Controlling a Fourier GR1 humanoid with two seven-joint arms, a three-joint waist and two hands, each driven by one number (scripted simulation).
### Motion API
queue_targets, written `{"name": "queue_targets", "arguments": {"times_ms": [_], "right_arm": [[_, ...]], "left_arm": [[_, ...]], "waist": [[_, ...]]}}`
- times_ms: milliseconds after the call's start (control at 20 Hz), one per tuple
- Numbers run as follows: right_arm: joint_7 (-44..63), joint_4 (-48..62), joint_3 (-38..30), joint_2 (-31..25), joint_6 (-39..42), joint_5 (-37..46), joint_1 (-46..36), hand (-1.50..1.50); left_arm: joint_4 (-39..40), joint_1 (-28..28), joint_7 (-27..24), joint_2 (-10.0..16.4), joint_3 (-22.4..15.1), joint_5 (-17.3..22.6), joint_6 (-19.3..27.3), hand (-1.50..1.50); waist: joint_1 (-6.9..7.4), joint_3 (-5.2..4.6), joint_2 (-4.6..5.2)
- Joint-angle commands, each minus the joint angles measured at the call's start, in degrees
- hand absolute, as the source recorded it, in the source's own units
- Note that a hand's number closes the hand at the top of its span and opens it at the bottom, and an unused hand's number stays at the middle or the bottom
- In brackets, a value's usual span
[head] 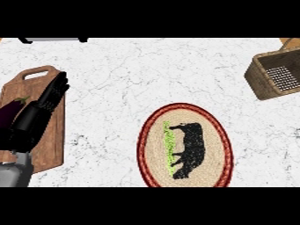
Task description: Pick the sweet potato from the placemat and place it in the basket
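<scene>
My left hand [38,112] lies open, fingers straight, over the board [48,154] by the eggplant [3,118]; the sweet potato shows on neither placemat [214,145] nor basket [262,80], so I'd release only squarely above the basket.

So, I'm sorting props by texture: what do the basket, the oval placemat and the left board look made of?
Basket: woven wicker, it seems, matte brown, weave visible. Placemat: probably woven fibre, beige with braided red rim. Board: wood, matte, brown grain streaks.
</scene>
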Motion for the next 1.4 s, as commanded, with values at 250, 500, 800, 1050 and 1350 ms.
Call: {"name": "queue_targets", "arguments": {"times_ms": [250,500,800,1050,1350], "right_arm": [[12.24,19.07,-0.23,-15.28,-9.37,-7.70,-18.30,1.50],[12.40,28.67,6.31,-18.08,-14.46,-4.85,-27.54,1.50],[3.48,44.79,15.67,-18.13,-12.89,3.38,-35.84,1.50],[-3.02,56.87,19.95,-17.06,-7.77,7.81,-41.48,1.50],[-14.61,70.96,25.06,-10.71,-8.19,16.72,-48.89,1.50]], "left_arm": [[1.78,-1.21,-1.78,-1.44,-1.42,-1.92,-1.32,0.00],[1.94,-2.50,-2.00,-2.41,-1.08,-2.45,-1.21,0.00],[3.74,-5.42,-0.59,-1.95,0.70,-0.82,-3.44,0.00],[-1.17,-0.59,-0.05,-3.22,-0.53,-2.42,-2.25,0.00],[1.43,-4.31,1.24,-3.21,0.69,-1.82,-3.53,0.00]], "waist": [[3.42,0.02,0.74],[3.62,0.04,0.77],[3.66,0.09,0.93],[3.58,0.11,0.70],[3.69,0.15,0.85]]}}
